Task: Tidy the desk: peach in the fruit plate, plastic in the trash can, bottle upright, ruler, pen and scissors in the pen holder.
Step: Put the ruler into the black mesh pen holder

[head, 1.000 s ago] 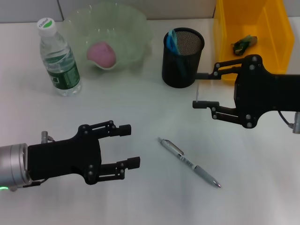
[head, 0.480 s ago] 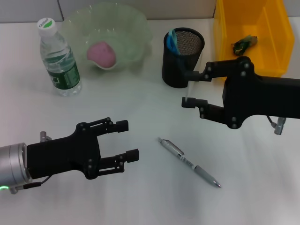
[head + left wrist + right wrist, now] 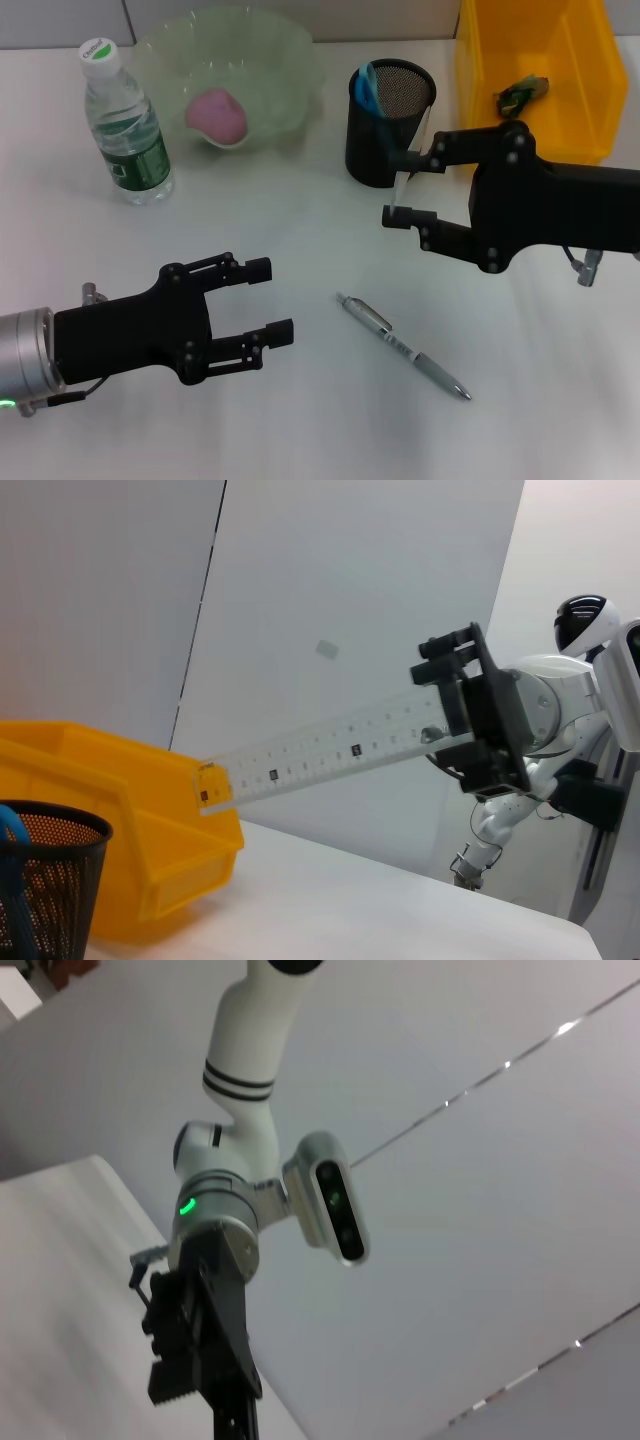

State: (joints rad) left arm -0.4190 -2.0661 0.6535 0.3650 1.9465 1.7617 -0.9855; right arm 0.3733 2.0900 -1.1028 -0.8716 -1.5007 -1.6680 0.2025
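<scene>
My right gripper (image 3: 400,187) is shut on a clear ruler (image 3: 320,755) and holds it in the air just right of the black mesh pen holder (image 3: 390,125). The ruler's free end points toward the holder's rim. Blue scissors handles (image 3: 368,85) stick out of the holder. A grey pen (image 3: 403,347) lies on the table in front of it. My left gripper (image 3: 272,298) is open and empty at the front left, left of the pen. The bottle (image 3: 125,125) stands upright at the back left. The pink peach (image 3: 217,113) lies in the clear fruit plate (image 3: 290,60).
A yellow bin (image 3: 580,60) at the back right holds a crumpled plastic wrapper (image 3: 522,92). The bin and the pen holder also show in the left wrist view (image 3: 120,810), below the ruler.
My right gripper has moved left with the ruler, closer to the pen holder. My left gripper has shifted only slightly.
</scene>
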